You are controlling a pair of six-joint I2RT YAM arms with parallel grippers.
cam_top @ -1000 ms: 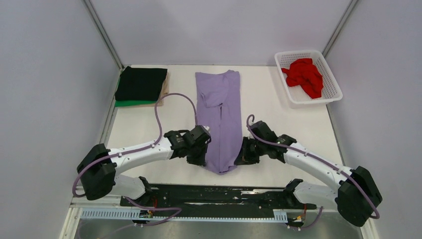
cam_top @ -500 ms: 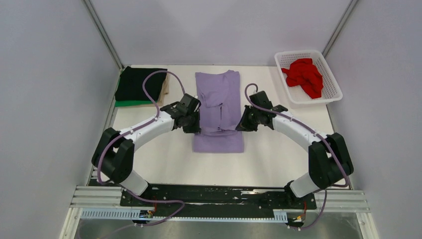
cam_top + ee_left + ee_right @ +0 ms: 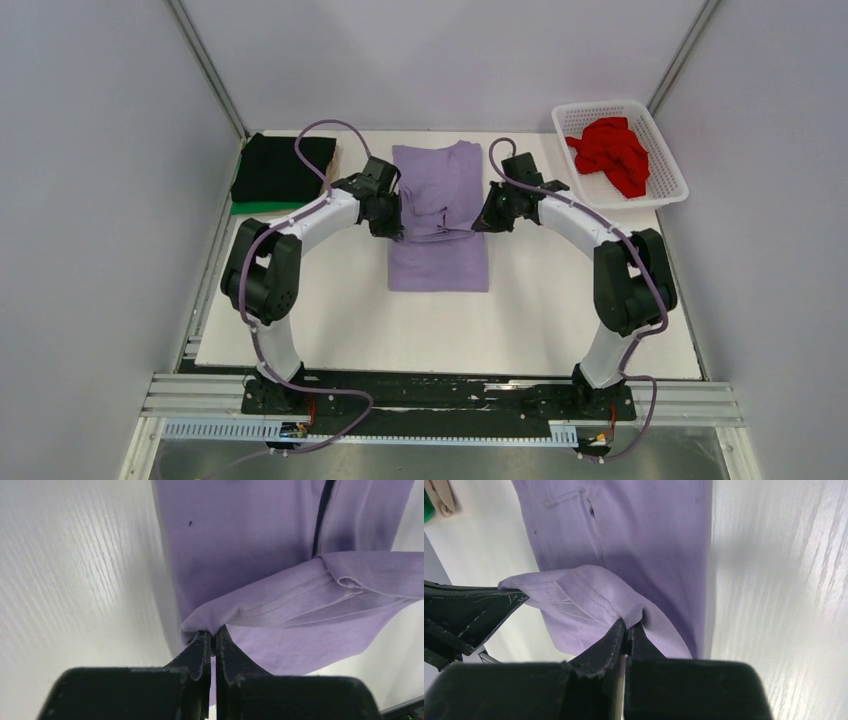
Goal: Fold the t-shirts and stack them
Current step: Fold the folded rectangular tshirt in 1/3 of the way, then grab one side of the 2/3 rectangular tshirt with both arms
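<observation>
- Lavender t-shirt (image 3: 440, 265), mid-tabletop: plain light purple, with matching stitch lines along the hem and a few tiny dark specks.
- Red t-shirt (image 3: 612, 152), far right corner: plain bright red.
- Basket (image 3: 630, 205) around it: white lattice.
- Black t-shirt (image 3: 283, 168), far left corner: plain black.
- Green t-shirt (image 3: 262, 208) beneath it: a bright green strip.
- Tabletop (image 3: 330, 320): white with a faint wood grain.
- Left end effector (image 3: 212, 636) and right end effector (image 3: 626, 627): black, scuffed pale at the edges.
- Arms (image 3: 320, 215): white links, black joints, purple cables (image 3: 310, 150).
</observation>
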